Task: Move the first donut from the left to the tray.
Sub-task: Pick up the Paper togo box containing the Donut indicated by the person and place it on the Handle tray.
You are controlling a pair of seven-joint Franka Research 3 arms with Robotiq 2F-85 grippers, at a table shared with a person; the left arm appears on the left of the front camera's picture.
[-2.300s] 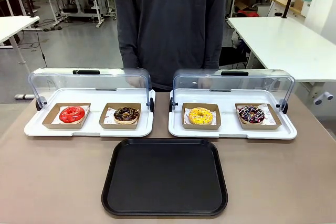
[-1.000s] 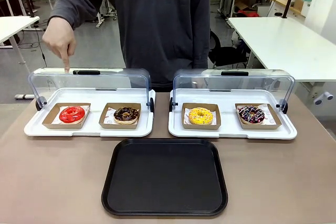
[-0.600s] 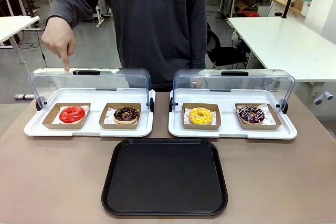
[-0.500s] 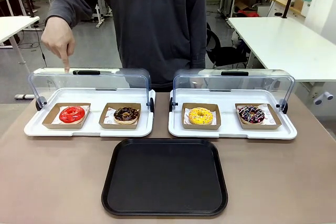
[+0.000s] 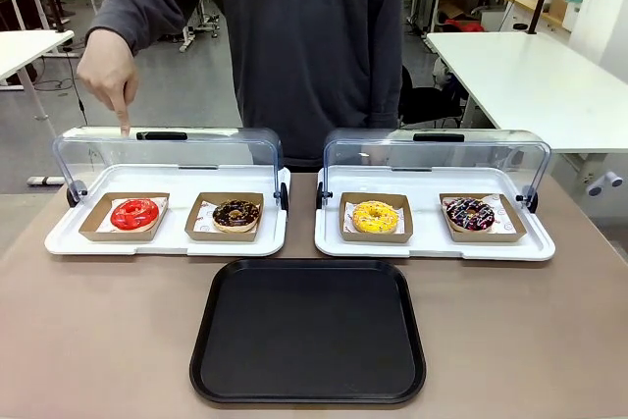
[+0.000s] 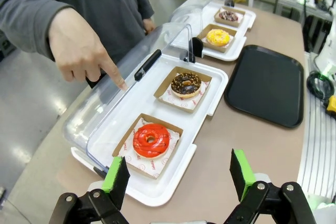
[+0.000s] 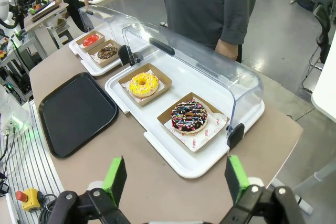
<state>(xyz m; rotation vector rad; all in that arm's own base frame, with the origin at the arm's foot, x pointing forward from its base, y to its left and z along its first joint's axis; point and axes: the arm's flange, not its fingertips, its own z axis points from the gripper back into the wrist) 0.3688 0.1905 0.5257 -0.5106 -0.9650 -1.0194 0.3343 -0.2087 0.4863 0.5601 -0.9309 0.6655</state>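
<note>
The red-glazed donut (image 5: 134, 213) sits in its brown cardboard holder at the left end of the left white platter (image 5: 69, 237), under the raised clear lid; it is also in the left wrist view (image 6: 150, 139) and far off in the right wrist view (image 7: 91, 39). The black tray (image 5: 309, 333) lies bare at the table's near middle, tray (image 6: 268, 83), tray (image 7: 76, 112). A person's hand (image 5: 110, 71) points a finger down at the lid above the red donut, hand (image 6: 84, 51). My left gripper (image 6: 178, 174) is open above the table short of the platter. My right gripper (image 7: 175, 178) is open too.
A chocolate donut (image 5: 236, 213) shares the left platter. The right platter (image 5: 432, 244) holds a yellow donut (image 5: 376, 216) and a dark sprinkled donut (image 5: 470, 213). Both clear lids (image 5: 167, 159) stand open toward me. The person stands at the far edge.
The person raised a hand from behind the left lid and now points down at its top above the red donut; the torso shifted slightly. Donuts and tray have not moved.
</note>
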